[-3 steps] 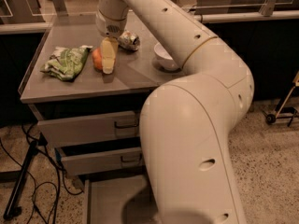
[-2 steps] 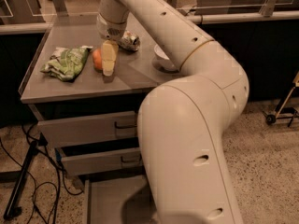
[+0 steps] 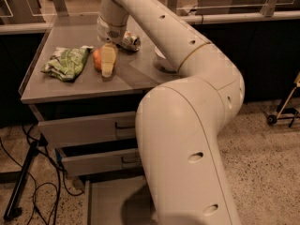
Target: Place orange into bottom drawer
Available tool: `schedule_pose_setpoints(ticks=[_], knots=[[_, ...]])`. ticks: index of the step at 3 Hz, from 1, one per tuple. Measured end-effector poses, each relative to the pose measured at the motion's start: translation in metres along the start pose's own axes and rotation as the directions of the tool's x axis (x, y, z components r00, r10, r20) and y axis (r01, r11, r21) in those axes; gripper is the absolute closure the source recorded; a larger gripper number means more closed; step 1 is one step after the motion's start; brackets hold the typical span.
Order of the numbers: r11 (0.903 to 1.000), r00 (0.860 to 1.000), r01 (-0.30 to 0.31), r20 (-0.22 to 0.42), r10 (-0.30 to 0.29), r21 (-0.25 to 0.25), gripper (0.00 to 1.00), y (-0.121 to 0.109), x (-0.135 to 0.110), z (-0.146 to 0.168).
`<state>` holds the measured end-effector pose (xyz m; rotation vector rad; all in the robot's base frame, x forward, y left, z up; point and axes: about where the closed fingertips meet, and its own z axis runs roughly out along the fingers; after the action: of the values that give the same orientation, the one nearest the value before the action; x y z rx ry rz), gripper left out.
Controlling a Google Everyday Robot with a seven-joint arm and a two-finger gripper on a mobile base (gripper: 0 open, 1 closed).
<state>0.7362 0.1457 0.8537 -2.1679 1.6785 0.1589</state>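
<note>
From my remote seat I saw the arm [image 3: 187, 125] fill most of the camera view, its big pale elbow in the foreground and its upper links reaching up and over the grey worktop [image 3: 133, 76] of the cabinet. The gripper [image 3: 107, 62] hung low at the left part of that worktop, pointing down with its tip at or just above the surface. Whether it was spread or closed I could not tell, since only its pale near side showed. The orange [image 3: 96, 60] sat on the worktop just to the left of the gripper, touching it or nearly so and partly hidden behind it. I could not tell if it was gripped. A green-and-white snack bag [image 3: 65, 62] lay just beyond the orange toward the left edge. A small crumpled silvery object [image 3: 131, 41] rested behind the gripper, farther back on the worktop. A sliver of a white bowl [image 3: 161, 64] peeked out from behind the arm to the right. Below, the top drawer [image 3: 79, 130] and the middle drawer [image 3: 91, 162] each stood a little way out from the cabinet front. The bottom drawer [image 3: 110, 198] was pulled well out at floor level, its flat grey floor exposed beside the robot's body. Dark cables [image 3: 33, 191] trailed across the speckled floor [image 3: 262, 172] at lower left.
</note>
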Motion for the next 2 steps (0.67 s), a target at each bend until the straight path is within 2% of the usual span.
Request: schedule_pose_setpoints(ticks=[2], knots=[[1.0,1.0,0.0,0.0,0.0,0.0,0.61,0.0,0.0,0.0]])
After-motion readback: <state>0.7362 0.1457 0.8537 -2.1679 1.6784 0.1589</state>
